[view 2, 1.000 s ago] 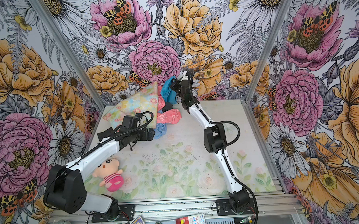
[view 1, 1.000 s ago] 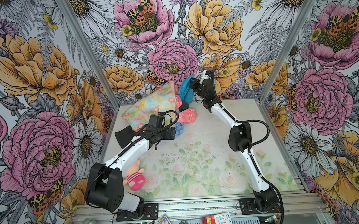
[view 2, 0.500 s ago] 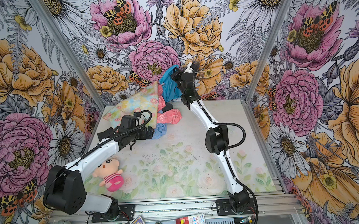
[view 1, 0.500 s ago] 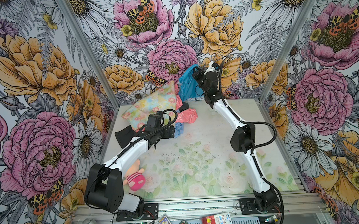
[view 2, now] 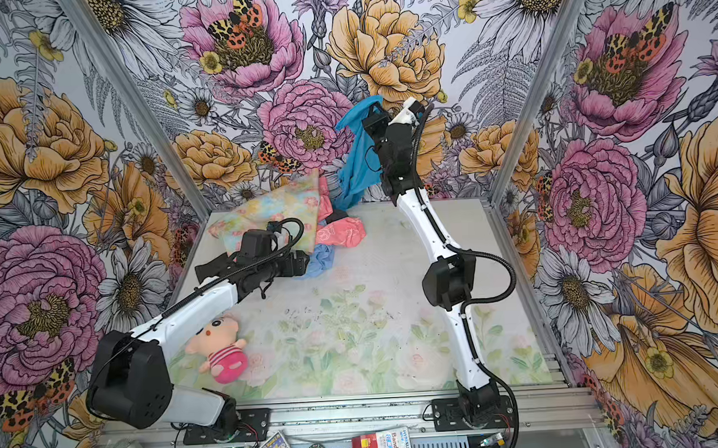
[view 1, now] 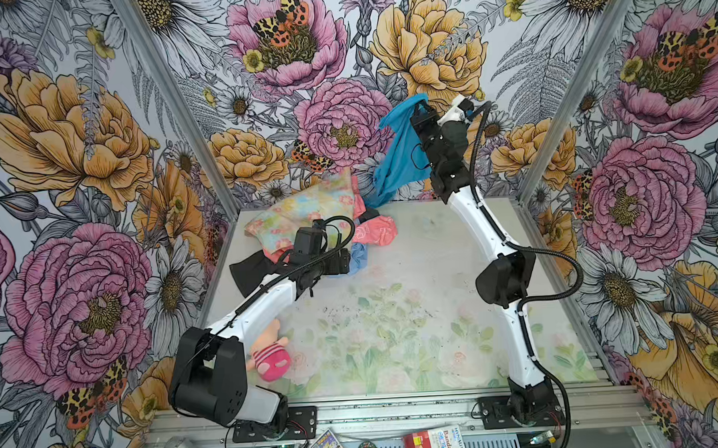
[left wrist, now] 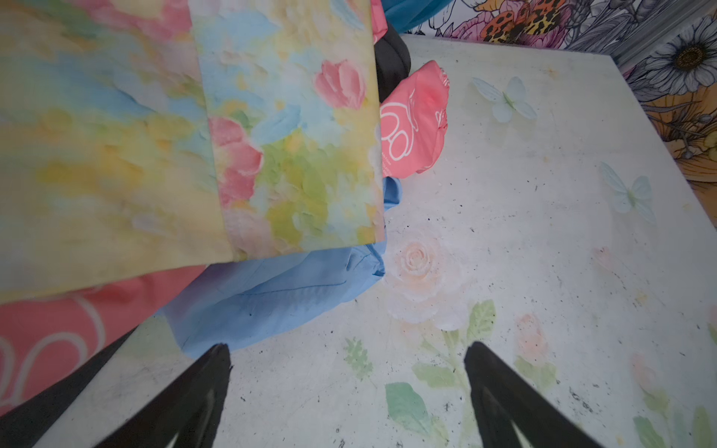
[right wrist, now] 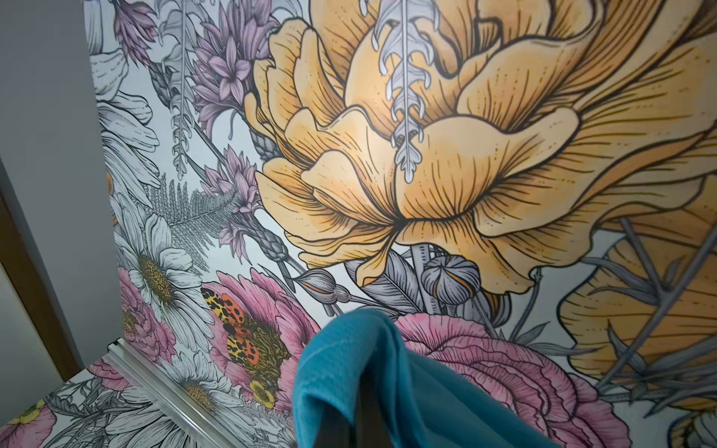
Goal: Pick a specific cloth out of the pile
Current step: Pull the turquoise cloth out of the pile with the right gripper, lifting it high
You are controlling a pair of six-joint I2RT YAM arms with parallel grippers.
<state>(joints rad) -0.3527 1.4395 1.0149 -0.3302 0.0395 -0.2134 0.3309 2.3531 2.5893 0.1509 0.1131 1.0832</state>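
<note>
Nearest the front edge, a pink-and-cream plush doll (view 1: 269,353) lies on the pale flower-printed table (view 1: 394,315), by the L arm's base. Past it, the L tool (left wrist: 347,346) hovers low w/ jaws apart, grasping nothing. One of its fingertips is just beside the sky-blue cloth (left wrist: 271,294) at the front of the pile (view 1: 274,228). The pile also has a pastel floral sheet (view 1: 302,211) on top, a coral-pink cloth w/ white print (view 1: 376,230) and a black cloth (view 1: 251,269).

Farthest back, the R tool (view 1: 421,114) is clenched on the plain turquoise-blue thin cloth (view 1: 400,148). A sec ago that tool was lower, but already well above the pile, w/ the cloth bunched at it. Now we see it raised high against the flowered back wall (view 1: 341,47), cloth hanging long beneath. We judge the pick nearly done, as most of the cloth is out. Its lower tail reaches down to the pile's back corner, and we can't tell if it has left the heap.

For room, the wall is close behind the R tool, so there is little space further back. The table's middle and R half are bare, open for bringing the cloth forward. The L arm and the pile fill the L rear.
</note>
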